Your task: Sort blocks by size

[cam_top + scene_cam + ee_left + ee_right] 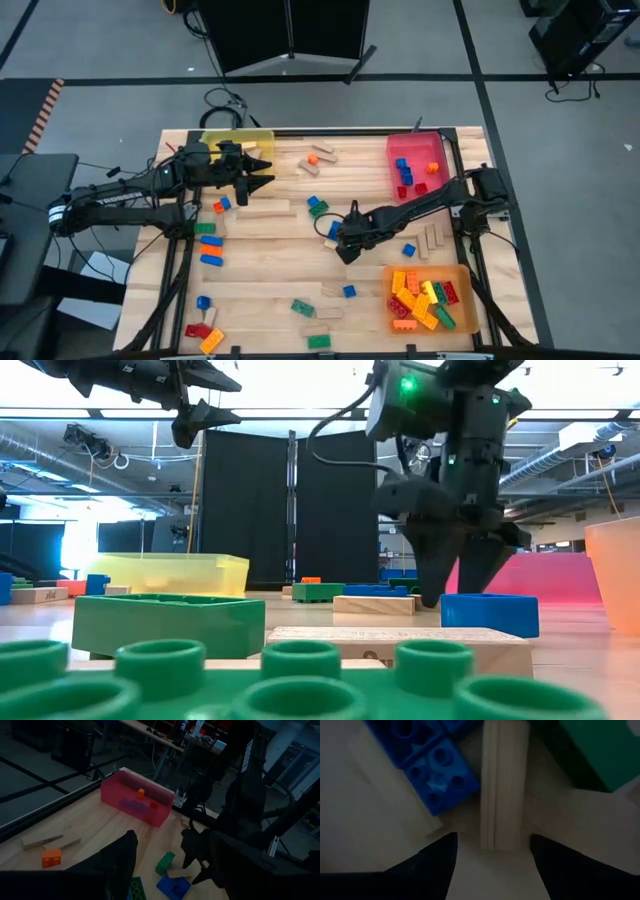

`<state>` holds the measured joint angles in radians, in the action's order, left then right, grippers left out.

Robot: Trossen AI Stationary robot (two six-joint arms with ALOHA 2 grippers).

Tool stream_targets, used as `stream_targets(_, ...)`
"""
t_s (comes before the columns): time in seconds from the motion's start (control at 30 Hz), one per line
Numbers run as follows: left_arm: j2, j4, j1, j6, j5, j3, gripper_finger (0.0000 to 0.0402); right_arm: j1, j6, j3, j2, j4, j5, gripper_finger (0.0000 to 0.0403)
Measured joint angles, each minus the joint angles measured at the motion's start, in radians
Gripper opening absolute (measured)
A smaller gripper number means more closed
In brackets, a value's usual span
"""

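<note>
My right gripper [492, 845] points straight down near the table's middle [345, 243], open. Its two fingers stand on either side of the near end of a plain tan wooden block [503, 785], which lies flat on the table. I see no touch. A blue studded brick [437, 775] lies right beside that block, and a green brick [600, 750] lies on the block's other side. In the low view the fingertips [452, 596] hang just above the tabletop. My left gripper [268, 172] waits open, high over the far left, by the yellow tray [240, 140].
A pink tray [415, 165] with a few bricks stands at the far right. An orange tray [430, 297] full of bricks stands at the near right. Loose bricks and wooden blocks are scattered over the table, thickest at the left [208, 245] and near edge [303, 308].
</note>
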<state>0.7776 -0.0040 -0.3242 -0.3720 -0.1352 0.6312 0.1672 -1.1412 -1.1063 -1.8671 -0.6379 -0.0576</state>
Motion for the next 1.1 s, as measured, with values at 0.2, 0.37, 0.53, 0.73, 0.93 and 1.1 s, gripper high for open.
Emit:
stream_targets(0.2,0.0,-0.001,0.0,0.0,0.0,0.0,0.0257,0.021,-0.003,0.001,-0.019,-0.003,-0.11,0.0245)
stream_targets(0.37,0.0,0.002,0.0,-0.002,0.0,0.0,0.0257,0.016,0.027,0.005,-0.008,0.004,-0.158,0.0199)
stream_targets(0.53,0.0,0.007,0.0,-0.006,0.0,0.0,0.0257,0.016,0.046,0.006,-0.008,0.006,-0.166,0.0134)
stream_targets(0.73,0.0,0.008,0.0,-0.004,0.0,0.0,0.0257,0.021,0.05,0.008,0.006,0.009,-0.145,0.0115)
stream_targets(0.93,0.0,0.008,0.0,0.001,0.033,0.0,0.0257,0.063,0.068,0.008,0.124,-0.004,-0.139,0.0115)
stream_targets(1.1,0.0,0.016,0.0,-0.004,0.056,0.0,0.0257,0.098,0.063,0.008,0.25,-0.011,-0.241,0.0115)
